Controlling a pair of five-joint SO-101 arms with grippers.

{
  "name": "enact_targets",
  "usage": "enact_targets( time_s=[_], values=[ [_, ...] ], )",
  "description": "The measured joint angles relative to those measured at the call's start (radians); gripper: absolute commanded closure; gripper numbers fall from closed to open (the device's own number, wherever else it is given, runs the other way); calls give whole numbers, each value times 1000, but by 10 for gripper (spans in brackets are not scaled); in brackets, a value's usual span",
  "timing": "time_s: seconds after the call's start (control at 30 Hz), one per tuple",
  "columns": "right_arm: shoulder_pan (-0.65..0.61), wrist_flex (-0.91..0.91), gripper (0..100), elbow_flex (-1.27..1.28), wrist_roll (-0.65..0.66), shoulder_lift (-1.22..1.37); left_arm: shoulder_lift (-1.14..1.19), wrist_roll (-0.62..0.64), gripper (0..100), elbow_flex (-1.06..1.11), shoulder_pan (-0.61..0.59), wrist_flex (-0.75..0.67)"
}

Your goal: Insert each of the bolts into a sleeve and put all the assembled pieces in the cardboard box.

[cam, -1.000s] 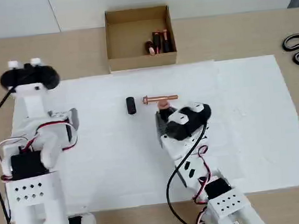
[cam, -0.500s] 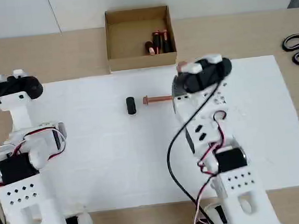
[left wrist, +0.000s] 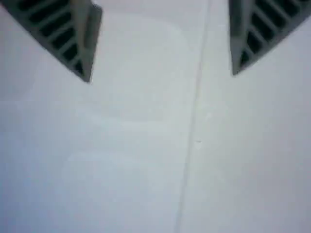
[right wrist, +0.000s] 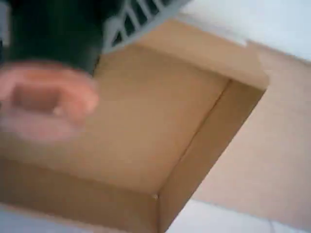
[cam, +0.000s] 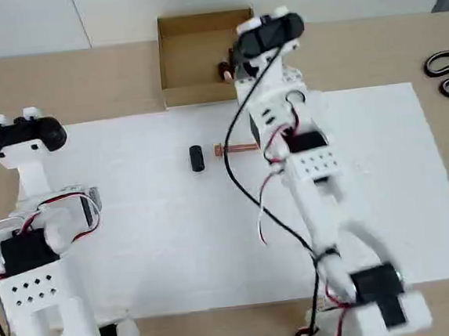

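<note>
Right tool (cam: 237, 57), clamped on a black-sleeved copper bolt (right wrist: 46, 97), hangs over the brown cardboard box (cam: 196, 18) at upper centre; left tool (left wrist: 161, 75) gapes wide.

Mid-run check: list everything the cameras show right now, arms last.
cardboard box: one, brown, at the sheet's far edge.
assembled pieces: count hidden by the arm, copper and black, inside the box.
sleeve: one, black, loose on the sheet.
bolt: one, copper, beside the sleeve, not touching.
sheet: one, white, on the table.
table: one, tan.
scissors: one pair, black, on bare table.
left tool: one, open, over bare sheet.
right tool: one, over the box, shut on a black-and-copper piece.
</note>
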Motion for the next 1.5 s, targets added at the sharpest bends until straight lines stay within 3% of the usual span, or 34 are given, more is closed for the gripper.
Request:
enact_targets(
  time_s=[0.43,1.03,1.3,1.5],
  values=[
    [-83,-3,995,-612,0,543,0,0,821,2,-2,0],
    [-86,-3,988,-991,0,961,0,0,822,43,-2,0],
    [-86,-3,821,-1134,3,1132,0,0,822,43,-2,0],
    [-86,-11,804,-1283,2,1214,0,0,822,43,-2,0]
  ],
)
